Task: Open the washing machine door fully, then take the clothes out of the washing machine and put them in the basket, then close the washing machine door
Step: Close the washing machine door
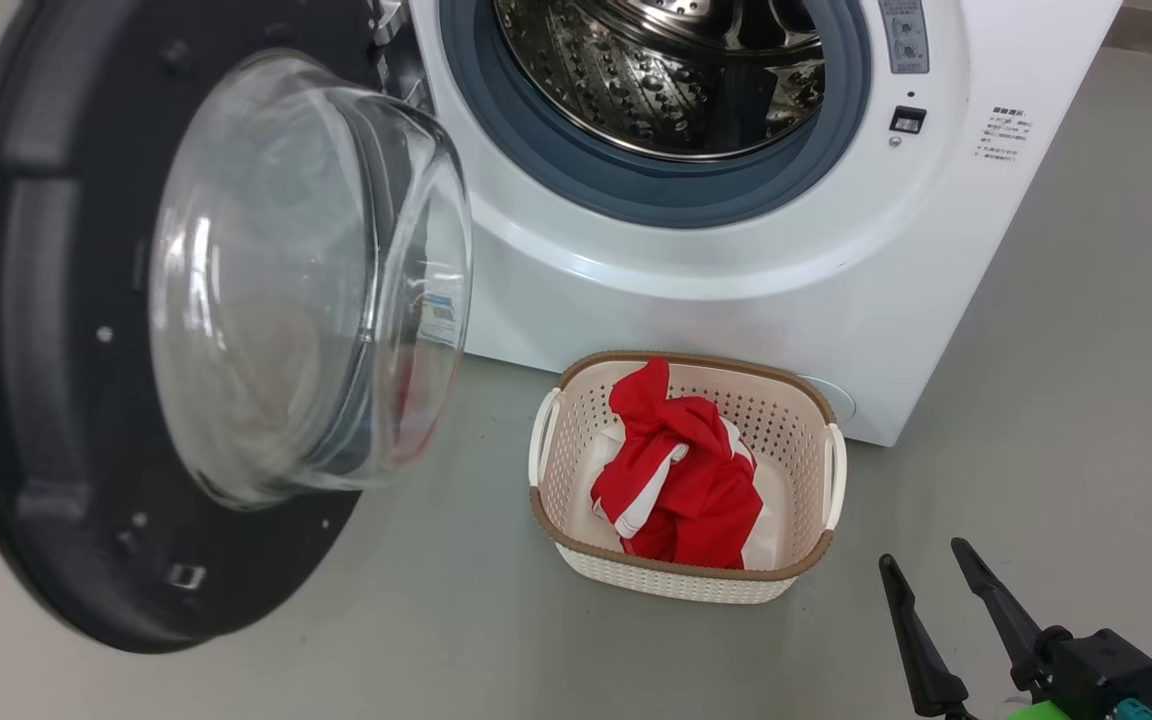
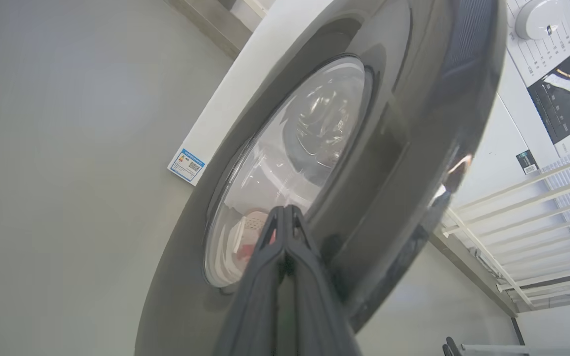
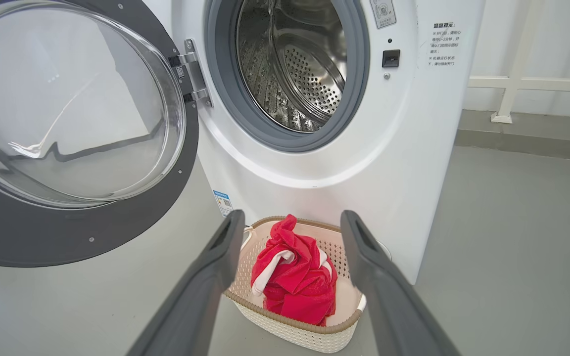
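Note:
The washing machine (image 1: 736,260) stands with its steel drum (image 1: 666,70) exposed and no clothes visible inside. The washing machine door (image 1: 56,350) hangs open at the left, its glass bowl (image 1: 306,280) bulging toward me. The red clothes (image 1: 686,480) lie in the basket (image 1: 676,585) on the floor in front of the washer. My left gripper (image 2: 283,211) is shut and empty, its tips at the door's outer face (image 2: 389,148) by the window's lower edge. My right gripper (image 1: 922,555) is open and empty, to the right of the basket. Its wrist view frames the clothes (image 3: 295,282) and basket (image 3: 290,331).
Grey floor (image 1: 1056,400) spreads around the washer and basket. A white railing (image 2: 537,198) stands beyond the machine, with a white post (image 3: 507,99) at the wall. A blue label (image 3: 222,200) sits low on the washer front. The door's swing takes up the left side.

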Robot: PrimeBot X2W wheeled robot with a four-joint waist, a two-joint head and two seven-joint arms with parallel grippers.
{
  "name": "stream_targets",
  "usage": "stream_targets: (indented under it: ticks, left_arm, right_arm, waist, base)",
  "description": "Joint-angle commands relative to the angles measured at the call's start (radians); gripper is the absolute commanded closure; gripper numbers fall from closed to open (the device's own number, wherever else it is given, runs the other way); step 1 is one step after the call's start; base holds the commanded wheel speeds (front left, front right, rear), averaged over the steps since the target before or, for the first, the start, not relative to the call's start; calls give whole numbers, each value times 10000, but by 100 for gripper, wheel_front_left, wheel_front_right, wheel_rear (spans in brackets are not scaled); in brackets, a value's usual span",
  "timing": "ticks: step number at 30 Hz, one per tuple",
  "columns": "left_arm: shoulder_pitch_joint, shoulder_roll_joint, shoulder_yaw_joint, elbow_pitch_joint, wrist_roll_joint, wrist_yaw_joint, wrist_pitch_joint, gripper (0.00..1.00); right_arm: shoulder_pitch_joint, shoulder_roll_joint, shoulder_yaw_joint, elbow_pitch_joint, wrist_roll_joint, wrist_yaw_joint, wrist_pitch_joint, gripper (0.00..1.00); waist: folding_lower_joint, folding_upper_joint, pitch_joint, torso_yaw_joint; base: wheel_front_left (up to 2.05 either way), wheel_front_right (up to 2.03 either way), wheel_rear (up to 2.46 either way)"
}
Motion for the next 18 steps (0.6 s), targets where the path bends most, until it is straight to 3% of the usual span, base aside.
stream_targets:
  ticks: [1,18]
  left_arm:
    - [-131,401,210,-503,-125,-73,137,100]
    - [-30,-190,-1662,-3165,-114,-73,-556,100]
  right_arm:
    - [-73,-55,238,-218,15,75,-67,0]
    - [30,23,354,-190,80,75,-67,0]
  waist:
    - [0,-1,-8,-12]
    - [0,-1,-168,-557]
  base:
    - [0,0,0]
    - [0,0,0]
